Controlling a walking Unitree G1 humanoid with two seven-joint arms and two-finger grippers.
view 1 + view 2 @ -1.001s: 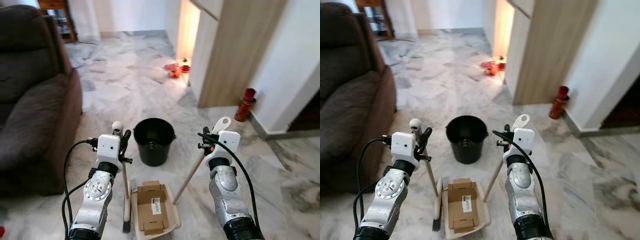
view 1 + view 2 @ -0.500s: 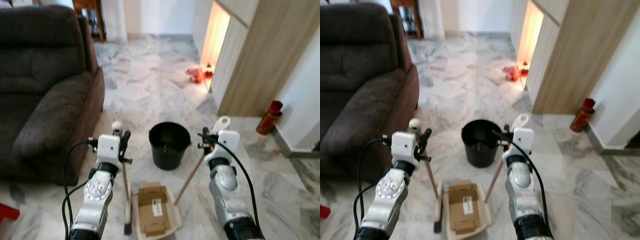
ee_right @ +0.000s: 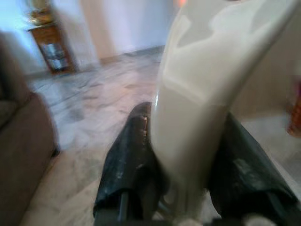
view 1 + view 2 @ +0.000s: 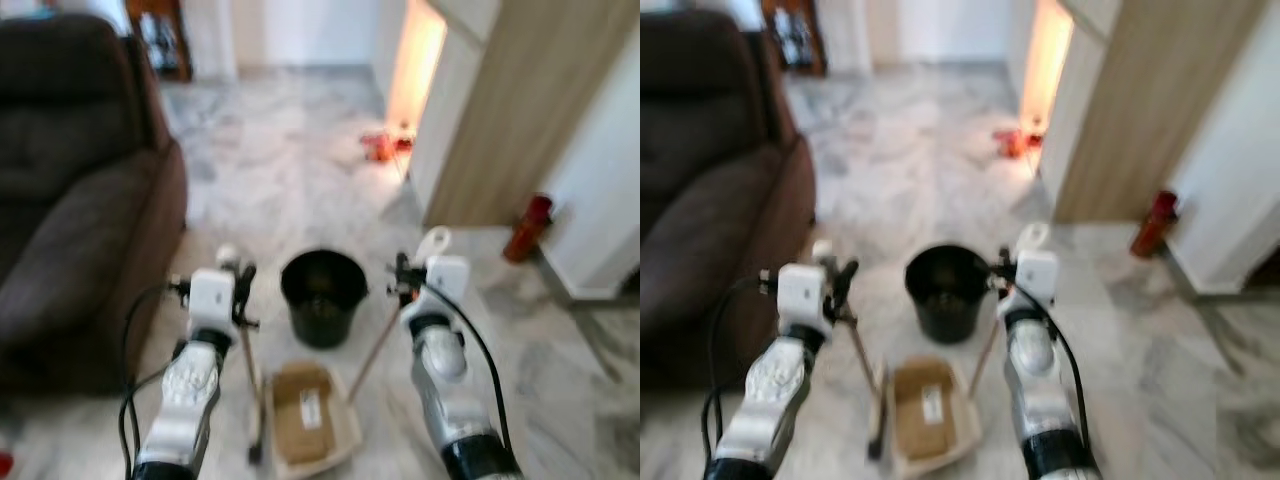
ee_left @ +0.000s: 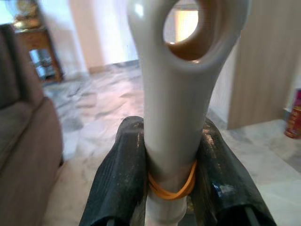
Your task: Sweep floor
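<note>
The left hand (image 5: 171, 181) was clamped on the pale grey broom handle (image 5: 181, 94), its two black fingers (image 5: 123, 174) pressed against either side just below the hanging hole, where an orange rubber band (image 5: 171, 186) ringed the shaft. Seen from the head, that broom (image 4: 252, 385) stood nearly upright, its dark bristles on the marble floor (image 4: 280, 170) just beside the dustpan (image 4: 345, 440).

The right hand (image 3: 181, 188) was likewise closed around the cream top of the dustpan's handle (image 3: 202, 99), a finger on each side. The wooden shaft (image 4: 372, 345) slanted down from it to the dustpan, which lay on the floor between the two arms with a flattened cardboard box (image 4: 305, 420) lying in it.

Just beyond the dustpan stood a black bucket (image 4: 322, 295). A dark brown sofa (image 4: 80, 200) was on the robot's left, a wood-panelled wall (image 4: 510, 110) on its right, with a red cylinder (image 4: 528, 225) near its foot. The head views were blurred.
</note>
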